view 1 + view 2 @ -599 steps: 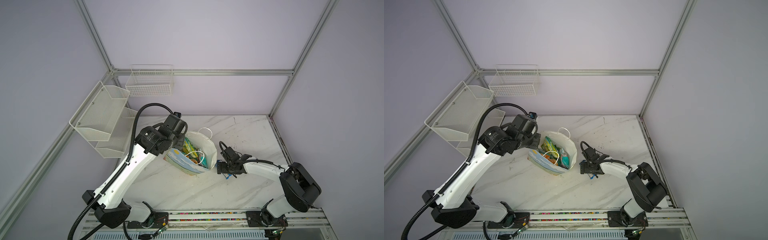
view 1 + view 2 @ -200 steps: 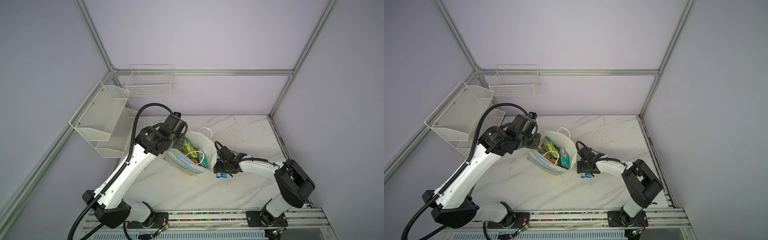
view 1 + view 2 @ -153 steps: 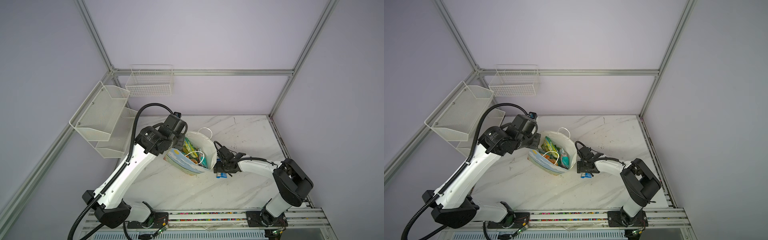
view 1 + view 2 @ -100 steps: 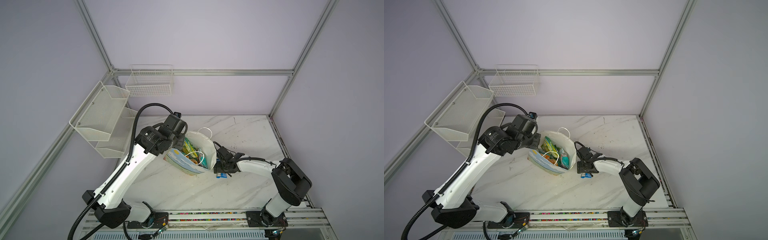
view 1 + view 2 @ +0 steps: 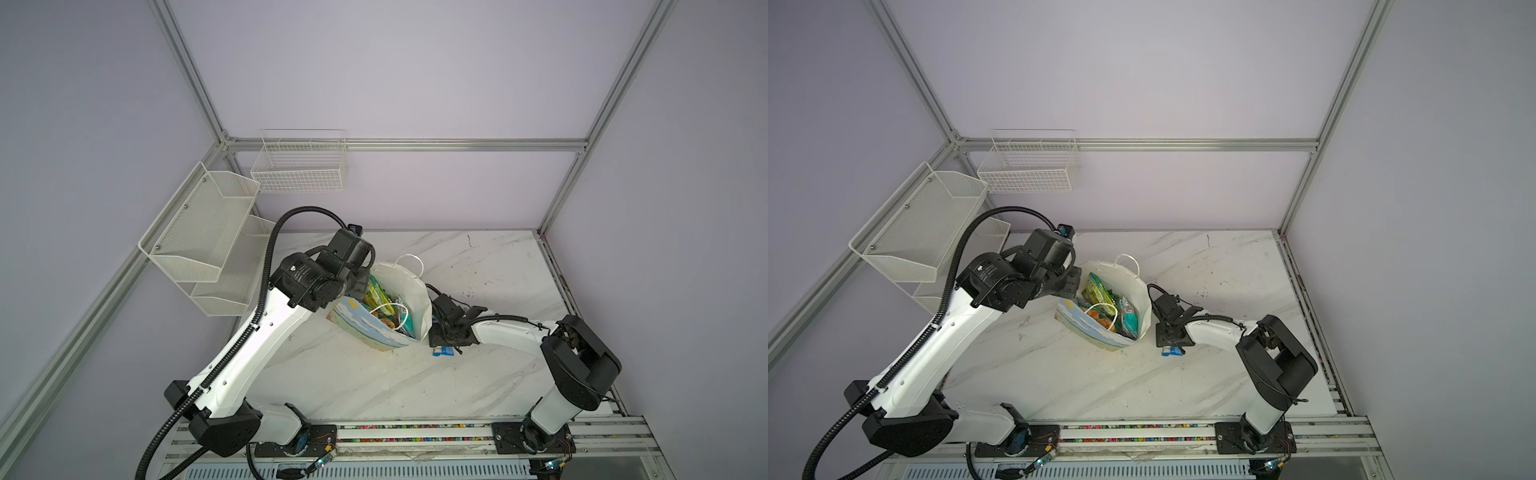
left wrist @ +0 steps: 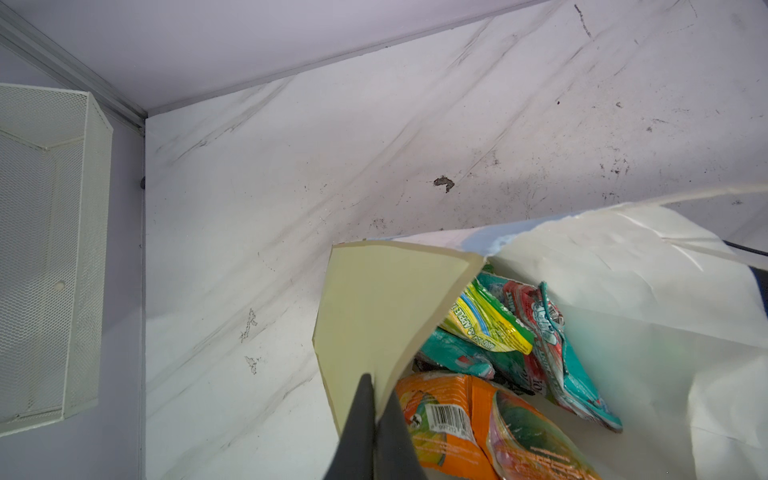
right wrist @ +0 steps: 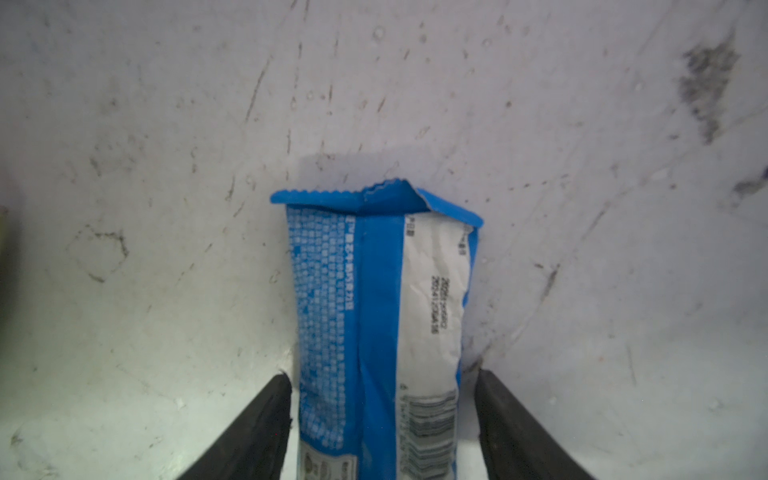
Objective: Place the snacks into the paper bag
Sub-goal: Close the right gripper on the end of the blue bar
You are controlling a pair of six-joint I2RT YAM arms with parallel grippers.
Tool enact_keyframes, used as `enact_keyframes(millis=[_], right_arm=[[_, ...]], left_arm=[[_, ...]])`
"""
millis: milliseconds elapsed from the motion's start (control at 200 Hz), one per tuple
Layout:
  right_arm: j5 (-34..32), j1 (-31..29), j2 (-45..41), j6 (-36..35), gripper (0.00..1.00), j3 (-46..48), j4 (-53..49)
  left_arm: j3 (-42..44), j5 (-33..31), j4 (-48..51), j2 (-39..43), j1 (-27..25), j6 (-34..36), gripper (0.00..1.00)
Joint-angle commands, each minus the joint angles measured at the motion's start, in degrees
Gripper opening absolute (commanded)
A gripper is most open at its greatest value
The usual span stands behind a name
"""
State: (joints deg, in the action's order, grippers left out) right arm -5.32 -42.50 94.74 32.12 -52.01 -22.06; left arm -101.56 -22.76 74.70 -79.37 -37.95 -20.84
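Note:
The paper bag (image 5: 415,291) (image 5: 1140,299) lies tilted open on the marble table, its sky-and-field print facing the front. Several snacks (image 5: 380,299) (image 5: 1100,293) fill it: green, teal and orange packets (image 6: 453,419). My left gripper (image 6: 376,384) (image 5: 1074,286) is shut on the bag's near rim flap (image 6: 374,307) and holds the mouth open. A small blue packet (image 7: 374,311) (image 5: 444,351) (image 5: 1173,351) lies flat on the table just right of the bag. My right gripper (image 7: 382,378) (image 5: 441,345) straddles it, one finger on each side, a thin gap left at both.
Two white wire baskets (image 5: 199,232) (image 5: 301,166) hang on the left wall and the back frame. The bag's cord handle (image 5: 409,259) sticks out behind it. Bare marble (image 5: 490,266) stretches to the right and front, ending at the arm rail (image 5: 415,436).
My right gripper has slid a little toward the bag over the blue packet and its jaws have narrowed around it. The left arm and the bag have not moved.

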Motion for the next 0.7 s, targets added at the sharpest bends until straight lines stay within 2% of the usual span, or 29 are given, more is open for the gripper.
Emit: enact_keyframes(millis=[0,310,695], right_arm=[[0.41,-0.65,1.24,0.4,0.66,-0.02,-1.29],[0.48,-0.74,1.09,0.39,0.58,0.14,-1.28],[0.95,-0.72,0.14,0.31,0.37,0.07,-1.4]], left_arm=[[0.39,-1.58,-3.07,1.59,0.07,0.0,0.0],[0.38,-1.58,-3.11,1.68,0.06,-0.08,0.0],[0.29,-1.49,-3.09,1.59,0.14,-0.08,0.0]])
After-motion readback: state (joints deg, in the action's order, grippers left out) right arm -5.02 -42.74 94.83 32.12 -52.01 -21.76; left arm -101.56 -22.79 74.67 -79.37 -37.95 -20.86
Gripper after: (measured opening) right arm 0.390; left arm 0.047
